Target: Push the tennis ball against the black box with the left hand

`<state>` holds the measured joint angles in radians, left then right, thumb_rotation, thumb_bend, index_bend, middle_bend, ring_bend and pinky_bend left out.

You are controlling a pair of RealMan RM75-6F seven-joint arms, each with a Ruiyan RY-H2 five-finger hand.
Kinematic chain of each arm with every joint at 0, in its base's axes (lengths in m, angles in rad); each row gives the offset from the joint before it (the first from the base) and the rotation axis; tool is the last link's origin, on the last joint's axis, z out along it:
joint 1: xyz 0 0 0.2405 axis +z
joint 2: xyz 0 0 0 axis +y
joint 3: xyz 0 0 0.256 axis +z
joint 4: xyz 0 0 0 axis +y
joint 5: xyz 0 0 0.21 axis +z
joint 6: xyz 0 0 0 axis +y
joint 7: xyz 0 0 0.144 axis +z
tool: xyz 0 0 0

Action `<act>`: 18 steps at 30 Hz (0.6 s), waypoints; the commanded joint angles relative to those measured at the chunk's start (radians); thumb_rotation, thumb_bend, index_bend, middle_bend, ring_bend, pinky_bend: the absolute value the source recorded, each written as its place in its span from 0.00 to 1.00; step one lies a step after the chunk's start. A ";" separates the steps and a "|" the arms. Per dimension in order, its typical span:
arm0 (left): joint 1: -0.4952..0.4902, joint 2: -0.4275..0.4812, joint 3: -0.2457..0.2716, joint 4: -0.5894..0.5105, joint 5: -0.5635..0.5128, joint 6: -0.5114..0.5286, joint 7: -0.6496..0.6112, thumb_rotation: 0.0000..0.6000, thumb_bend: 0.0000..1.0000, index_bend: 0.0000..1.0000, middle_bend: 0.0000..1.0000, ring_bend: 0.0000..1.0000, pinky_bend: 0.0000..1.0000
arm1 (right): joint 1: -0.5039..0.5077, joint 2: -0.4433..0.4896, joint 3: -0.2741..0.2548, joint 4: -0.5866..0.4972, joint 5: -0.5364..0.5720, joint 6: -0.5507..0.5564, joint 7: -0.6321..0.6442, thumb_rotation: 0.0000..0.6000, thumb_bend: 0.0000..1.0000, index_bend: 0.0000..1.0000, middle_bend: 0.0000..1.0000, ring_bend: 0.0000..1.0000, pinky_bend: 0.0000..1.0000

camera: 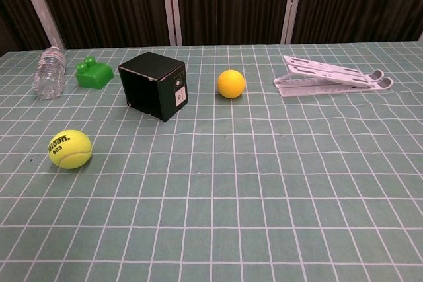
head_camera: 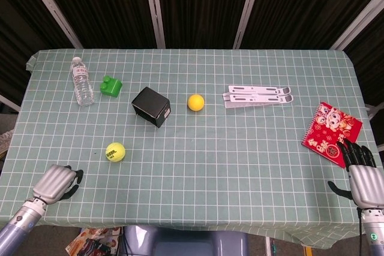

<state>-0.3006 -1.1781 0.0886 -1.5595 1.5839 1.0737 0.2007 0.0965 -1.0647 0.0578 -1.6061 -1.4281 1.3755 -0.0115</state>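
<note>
The yellow-green tennis ball point(head_camera: 114, 151) point(camera: 69, 148) lies on the checked tablecloth, in front and to the left of the black box point(head_camera: 151, 106) point(camera: 153, 85), with a clear gap between them. My left hand point(head_camera: 57, 183) hovers at the table's front left edge, below and left of the ball and not touching it. Its back faces up, its dark fingers point(head_camera: 74, 177) point right, and it holds nothing. My right hand point(head_camera: 363, 175) hovers at the front right edge with its fingers spread and nothing in it. Neither hand shows in the chest view.
A water bottle point(head_camera: 82, 81) and a green block point(head_camera: 111, 85) lie left of the box. An orange ball point(head_camera: 195, 102) sits to its right, then a white folding stand point(head_camera: 258, 96). A red notebook point(head_camera: 331, 133) lies just ahead of my right hand.
</note>
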 commanded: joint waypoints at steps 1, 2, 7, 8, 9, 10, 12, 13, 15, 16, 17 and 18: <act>-0.053 -0.024 -0.019 0.003 -0.064 -0.084 0.032 1.00 0.38 0.56 0.69 0.54 0.79 | 0.002 0.001 0.001 0.003 0.003 -0.005 0.007 1.00 0.23 0.00 0.00 0.00 0.00; -0.063 -0.032 -0.025 0.010 -0.074 -0.097 0.034 1.00 0.38 0.56 0.69 0.54 0.79 | 0.003 0.002 0.001 0.005 0.004 -0.008 0.009 1.00 0.23 0.00 0.00 0.00 0.00; -0.123 -0.065 -0.039 0.059 -0.076 -0.171 -0.031 1.00 0.37 0.57 0.68 0.54 0.78 | 0.005 0.002 0.001 0.010 0.007 -0.014 0.017 1.00 0.23 0.00 0.00 0.00 0.00; -0.132 -0.070 -0.040 0.066 -0.074 -0.178 -0.039 1.00 0.37 0.57 0.68 0.54 0.78 | 0.005 0.002 0.001 0.010 0.006 -0.013 0.018 1.00 0.23 0.00 0.00 0.00 0.00; -0.142 -0.078 -0.041 0.073 -0.069 -0.184 -0.048 1.00 0.36 0.57 0.68 0.54 0.77 | 0.005 0.003 0.001 0.009 0.005 -0.012 0.018 1.00 0.23 0.00 0.00 0.00 0.00; -0.148 -0.084 -0.042 0.078 -0.064 -0.186 -0.056 1.00 0.36 0.57 0.67 0.53 0.77 | 0.005 0.003 0.001 0.008 0.004 -0.012 0.017 1.00 0.23 0.00 0.00 0.00 0.00; -0.162 -0.098 -0.042 0.087 -0.053 -0.193 -0.078 1.00 0.36 0.56 0.67 0.53 0.76 | 0.005 0.003 0.000 0.007 0.004 -0.011 0.017 1.00 0.23 0.00 0.00 0.00 0.00; -0.169 -0.103 -0.041 0.091 -0.049 -0.200 -0.090 1.00 0.36 0.56 0.67 0.52 0.76 | 0.005 0.002 0.000 0.007 0.004 -0.012 0.016 1.00 0.23 0.00 0.00 0.00 0.00; -0.184 -0.112 -0.042 0.098 -0.049 -0.215 -0.104 1.00 0.36 0.55 0.66 0.52 0.75 | 0.004 0.003 -0.001 0.006 0.002 -0.011 0.016 1.00 0.23 0.00 0.00 0.00 0.00; -0.190 -0.118 -0.044 0.102 -0.050 -0.220 -0.108 1.00 0.36 0.55 0.65 0.52 0.75 | 0.004 0.003 -0.001 0.005 0.002 -0.010 0.017 1.00 0.23 0.00 0.00 0.00 0.00; -0.196 -0.124 -0.046 0.106 -0.052 -0.224 -0.111 1.00 0.36 0.54 0.65 0.51 0.74 | 0.004 0.003 -0.002 0.005 0.001 -0.010 0.017 1.00 0.23 0.00 0.00 0.00 0.00; -0.201 -0.131 -0.048 0.110 -0.053 -0.226 -0.113 1.00 0.36 0.54 0.64 0.51 0.74 | 0.004 0.004 -0.002 0.005 0.001 -0.009 0.017 1.00 0.23 0.00 0.00 0.00 0.00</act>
<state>-0.4959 -1.3028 0.0432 -1.4544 1.5319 0.8523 0.0918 0.1004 -1.0610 0.0563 -1.6013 -1.4269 1.3662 0.0054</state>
